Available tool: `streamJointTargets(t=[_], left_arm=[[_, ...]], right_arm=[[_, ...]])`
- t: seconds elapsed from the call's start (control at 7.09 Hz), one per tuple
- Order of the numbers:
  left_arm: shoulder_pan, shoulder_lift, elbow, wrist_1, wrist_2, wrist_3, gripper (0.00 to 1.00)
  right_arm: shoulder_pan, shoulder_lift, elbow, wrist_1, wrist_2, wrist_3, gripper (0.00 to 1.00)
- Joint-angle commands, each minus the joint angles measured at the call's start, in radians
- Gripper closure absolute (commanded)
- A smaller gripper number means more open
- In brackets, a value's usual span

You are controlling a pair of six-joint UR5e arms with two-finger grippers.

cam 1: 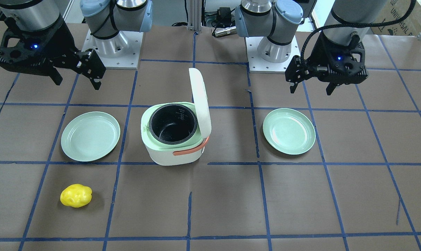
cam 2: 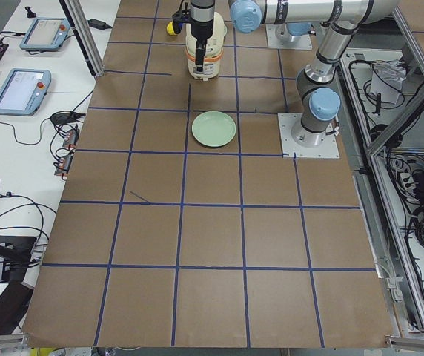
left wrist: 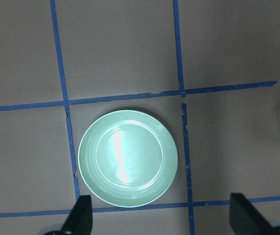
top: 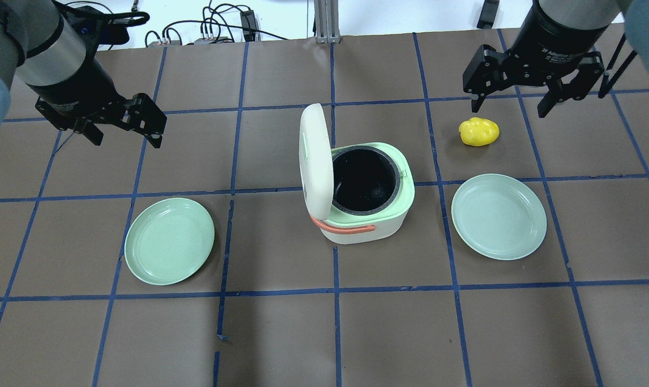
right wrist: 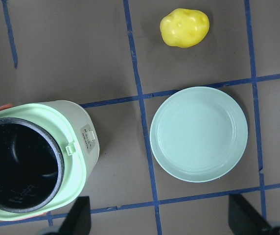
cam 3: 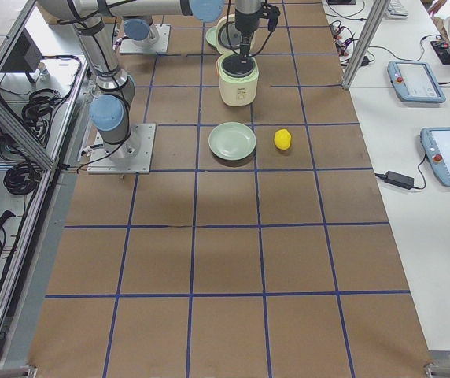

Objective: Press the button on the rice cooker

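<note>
Plastic rice cooker [top: 381, 228], judged light, rigid, liable to slide; press rim button [top: 403, 173] squarely. Left gripper [top: 125, 137], right gripper [top: 510, 105]: spread apart, empty.

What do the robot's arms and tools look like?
The left arm and right arm are shiny silver tubes with pale blue joint caps. The left tool and right tool are black and two-pronged, each with a tiny blue light. A black braided cable loops down the left arm.

Cooker [top: 368, 237] btwn L plate [top: 169, 241], R plate [top: 499, 216]
</note>
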Motion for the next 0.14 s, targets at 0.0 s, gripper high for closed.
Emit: streamJointTargets(t=[0.0], left_arm=[[0.000, 0.000, 0.000, 0.000, 0.000, 0.000, 0.00]], right_arm=[[0.000, 0.000, 0.000, 0.001, 0.001, 0.000, 0.00]])
